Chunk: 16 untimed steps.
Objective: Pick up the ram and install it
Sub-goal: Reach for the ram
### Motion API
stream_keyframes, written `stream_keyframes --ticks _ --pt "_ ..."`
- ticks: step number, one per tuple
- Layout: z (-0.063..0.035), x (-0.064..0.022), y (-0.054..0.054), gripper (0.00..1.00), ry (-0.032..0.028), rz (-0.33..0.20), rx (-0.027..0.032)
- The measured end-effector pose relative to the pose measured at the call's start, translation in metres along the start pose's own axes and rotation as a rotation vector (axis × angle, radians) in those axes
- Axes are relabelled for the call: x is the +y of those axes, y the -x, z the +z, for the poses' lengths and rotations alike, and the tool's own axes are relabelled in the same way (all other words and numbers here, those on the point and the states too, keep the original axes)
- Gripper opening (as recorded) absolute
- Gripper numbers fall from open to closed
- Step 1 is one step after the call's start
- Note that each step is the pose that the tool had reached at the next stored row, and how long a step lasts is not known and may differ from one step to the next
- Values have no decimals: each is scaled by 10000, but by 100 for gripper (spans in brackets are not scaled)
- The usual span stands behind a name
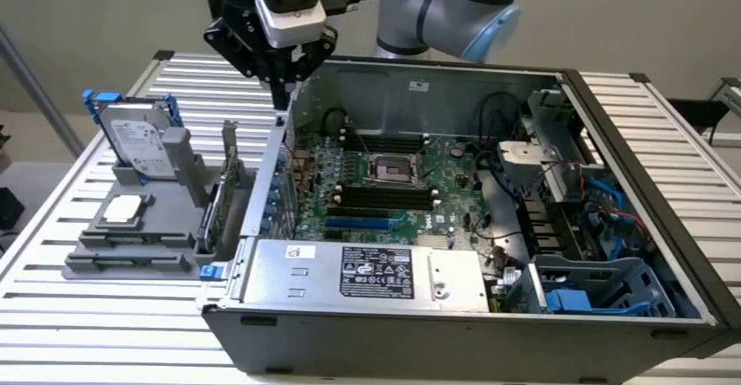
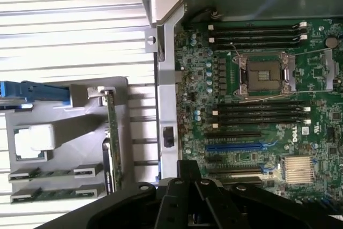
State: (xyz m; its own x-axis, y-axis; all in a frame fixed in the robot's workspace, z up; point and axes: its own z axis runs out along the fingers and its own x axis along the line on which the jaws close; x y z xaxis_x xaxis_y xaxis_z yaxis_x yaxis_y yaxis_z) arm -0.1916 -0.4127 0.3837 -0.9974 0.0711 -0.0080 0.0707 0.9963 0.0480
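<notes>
1. The claw (image 2: 188, 175) lies nearest the wrist camera. There is one, pressed together to a single tip, gripping nothing and touching nothing. In the exterior view it hangs above the case wall on that view's left.
2. Two ram (image 2: 48, 174) sticks lie side by side, each in its own groove of the grey holder (image 2: 80, 127), well apart from the claw.
3. The same holder carries one green card (image 2: 112, 143) standing on edge, one drive (image 1: 139, 142) in a blue bracket, and one square chip (image 2: 32, 138).
4. Just beside the holder stands one open case (image 1: 347, 333) with one green board (image 2: 252, 148) lying flat inside.
5. The board has eight long black slots (image 2: 257, 108), four on each side of one socket (image 2: 265, 73).
6. One slatted desk (image 1: 93, 333) carries both holder and case.
</notes>
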Motion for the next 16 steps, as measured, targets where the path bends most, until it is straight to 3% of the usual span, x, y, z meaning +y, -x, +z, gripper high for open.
stream_keyframes --ticks 16 --pt "100 -150 -720 11 -2 1 27"
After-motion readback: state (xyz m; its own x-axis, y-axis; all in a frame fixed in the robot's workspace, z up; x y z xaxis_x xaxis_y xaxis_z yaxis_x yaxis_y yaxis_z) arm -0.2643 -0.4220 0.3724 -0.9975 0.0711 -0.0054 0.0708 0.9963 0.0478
